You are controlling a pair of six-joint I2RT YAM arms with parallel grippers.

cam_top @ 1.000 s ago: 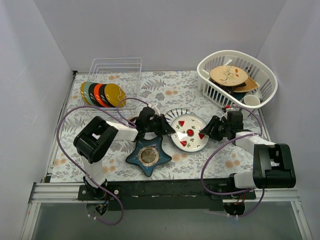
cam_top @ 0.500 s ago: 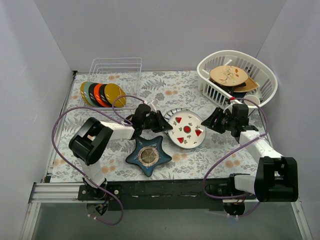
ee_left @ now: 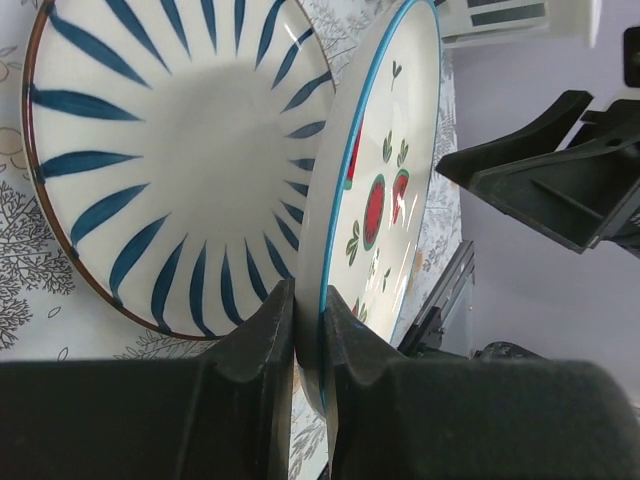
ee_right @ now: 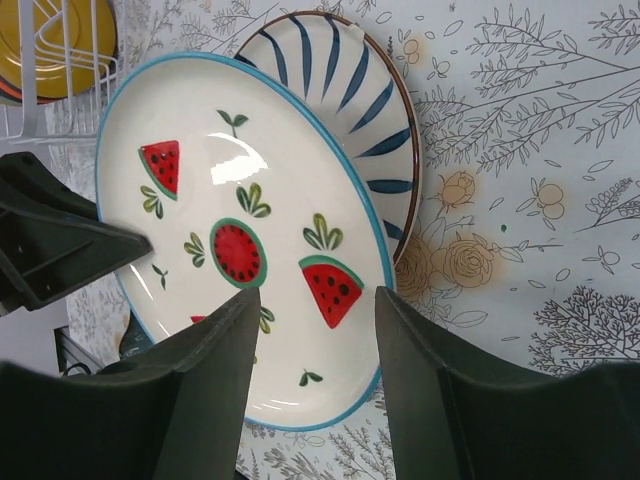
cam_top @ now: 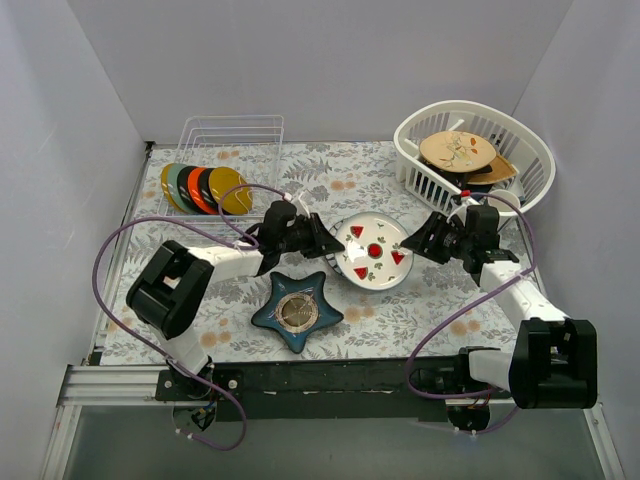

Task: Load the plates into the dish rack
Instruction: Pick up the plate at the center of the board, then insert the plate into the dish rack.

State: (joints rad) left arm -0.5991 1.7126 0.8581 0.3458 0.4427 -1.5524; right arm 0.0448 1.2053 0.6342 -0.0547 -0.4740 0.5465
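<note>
My left gripper is shut on the left rim of a white plate with red melon wedges and a blue edge, holding it tilted off the cloth. In the left wrist view the jaws pinch that rim. My right gripper stands open just right of the plate, its fingers either side of the near rim without touching it. The clear wire dish rack stands at the back left. Several coloured plates stand on edge in its near end.
A white plate with blue stripes lies flat behind the held plate. A dark blue star-shaped dish sits near the front centre. A white slotted basket with dishes stands at the back right. Purple cables loop around both arms.
The left gripper has carried the held plate a little back, raising and tilting it. The right gripper has moved back beside it and stays open.
</note>
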